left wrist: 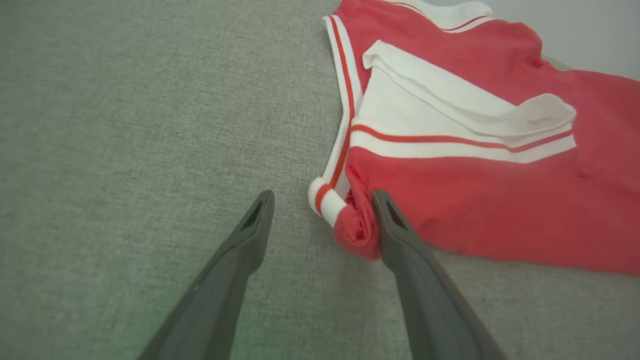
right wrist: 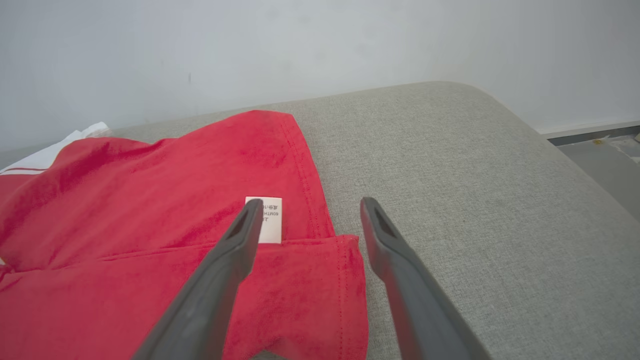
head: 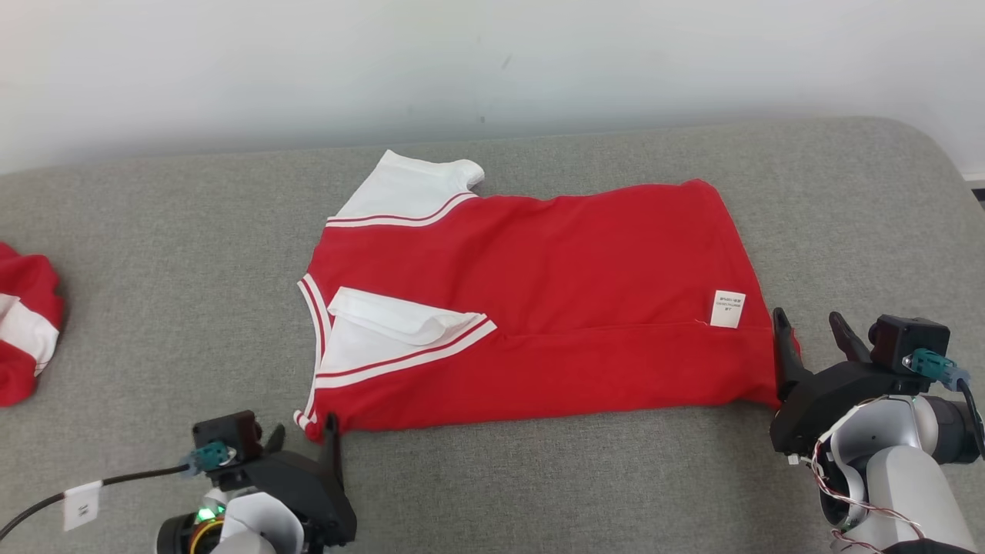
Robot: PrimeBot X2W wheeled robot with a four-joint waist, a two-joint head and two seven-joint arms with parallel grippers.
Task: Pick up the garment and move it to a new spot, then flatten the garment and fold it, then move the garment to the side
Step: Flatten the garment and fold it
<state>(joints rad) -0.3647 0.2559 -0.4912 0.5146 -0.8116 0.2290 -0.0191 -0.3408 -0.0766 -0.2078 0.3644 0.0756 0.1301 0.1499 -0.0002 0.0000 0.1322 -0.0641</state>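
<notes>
Red garment [head: 554, 308] lies flat mid-cushion, and I've got a gripper parked at each near corner.

Far left, a second red-and-white piece [head: 23, 331] sits well apart on the grey cushion [head: 154, 231]. My left gripper [head: 304, 431] has its fingers apart around the striped collar corner [left wrist: 325, 200], lined up for a fold pinch, I reckon. The white label [head: 728, 308] by the right hem has print too small to read. My right gripper [head: 808, 319], fingers spread, brackets the hem corner.
</notes>
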